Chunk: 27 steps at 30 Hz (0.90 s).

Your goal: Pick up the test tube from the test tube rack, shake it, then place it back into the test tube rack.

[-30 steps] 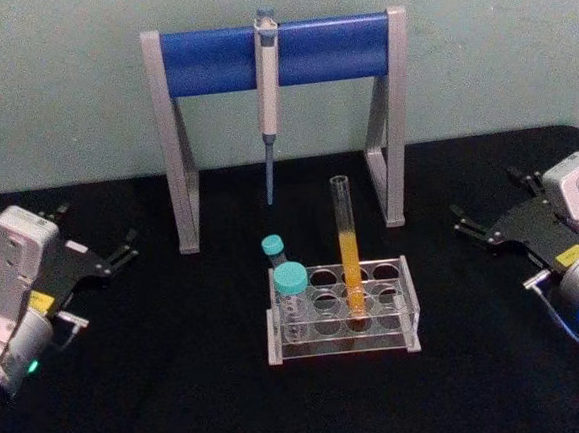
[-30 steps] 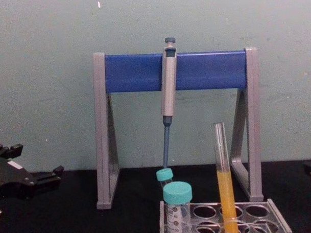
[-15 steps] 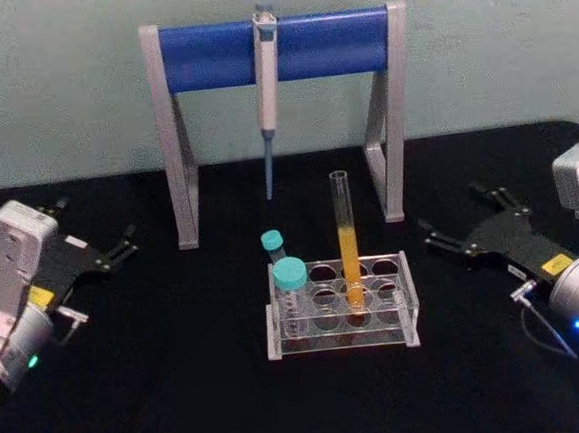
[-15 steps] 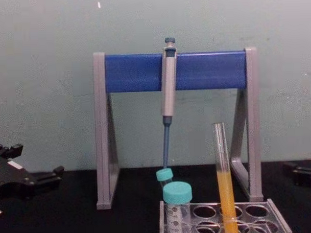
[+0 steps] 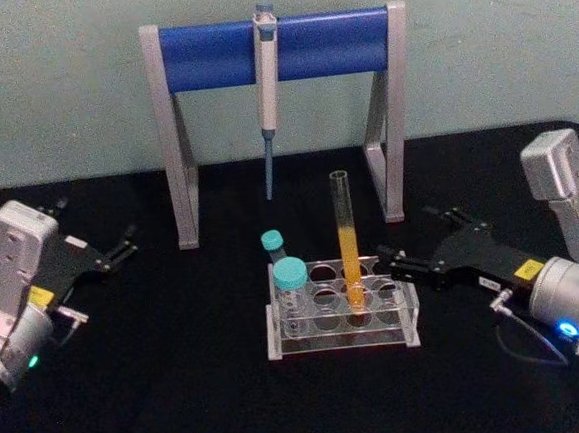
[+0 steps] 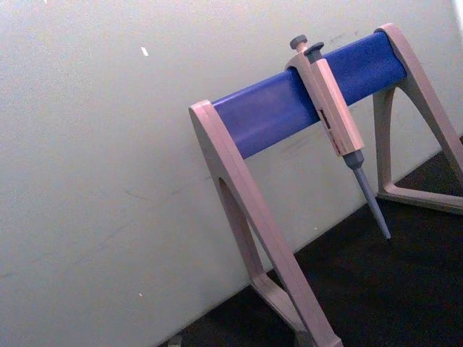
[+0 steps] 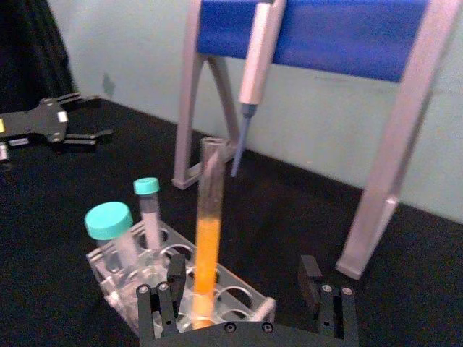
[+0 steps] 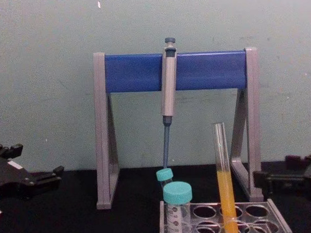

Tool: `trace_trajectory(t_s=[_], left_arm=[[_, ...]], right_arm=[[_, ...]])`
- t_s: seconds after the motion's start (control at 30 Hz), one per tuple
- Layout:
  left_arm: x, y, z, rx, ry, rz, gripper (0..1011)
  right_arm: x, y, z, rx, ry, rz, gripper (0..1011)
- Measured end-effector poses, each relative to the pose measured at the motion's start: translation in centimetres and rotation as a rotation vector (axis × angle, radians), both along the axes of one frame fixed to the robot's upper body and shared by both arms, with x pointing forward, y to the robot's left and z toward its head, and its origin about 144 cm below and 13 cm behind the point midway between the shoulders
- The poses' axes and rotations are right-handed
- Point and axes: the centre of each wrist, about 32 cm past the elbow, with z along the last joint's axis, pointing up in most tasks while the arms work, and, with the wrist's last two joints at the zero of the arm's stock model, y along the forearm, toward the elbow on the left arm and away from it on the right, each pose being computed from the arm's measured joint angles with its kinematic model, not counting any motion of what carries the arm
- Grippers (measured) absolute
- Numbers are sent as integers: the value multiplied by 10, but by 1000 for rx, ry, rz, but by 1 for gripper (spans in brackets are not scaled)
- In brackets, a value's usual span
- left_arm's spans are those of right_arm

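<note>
The right gripper (image 5: pixel 404 235) has its jaws spread wide, with nothing between them. The jaw tips lie just beside the right end of the test tube rack (image 5: pixel 340 342), level with its upper part, and they point across it. In the right wrist view the test tube (image 7: pixel 207 238) rises close to one finger (image 7: pixel 174 273), but no contact can be seen. The body of this gripper lies farther right of the rack, low over the black worktop (image 5: pixel 183 395).

The test tube (image 5: pixel 347 242) stands in a hole a little right of the rack's middle, almost upright, open at the top, and orange-yellow liquid fills its lower half. Two teal-capped vials (image 5: pixel 290 278) stand in the rack's left column, the shorter, wider one in front.

The left gripper (image 5: pixel 95 230) is held well to the left of the rack above the worktop, its jaws also apart and empty.

Behind the rack stands a grey-and-blue stand (image 5: pixel 207 54), and a pipette (image 5: pixel 267 78) hangs from its bar with the tip pointing down.
</note>
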Motion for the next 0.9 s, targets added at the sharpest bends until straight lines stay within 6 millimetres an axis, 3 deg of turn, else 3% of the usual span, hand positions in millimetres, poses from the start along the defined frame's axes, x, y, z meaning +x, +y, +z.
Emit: trace_trajectory(t_s=[0.9], left_arm=[[0,0,0,0,0,0,1002]], right_arm=[[57,34,4,-36,63,119,1000]])
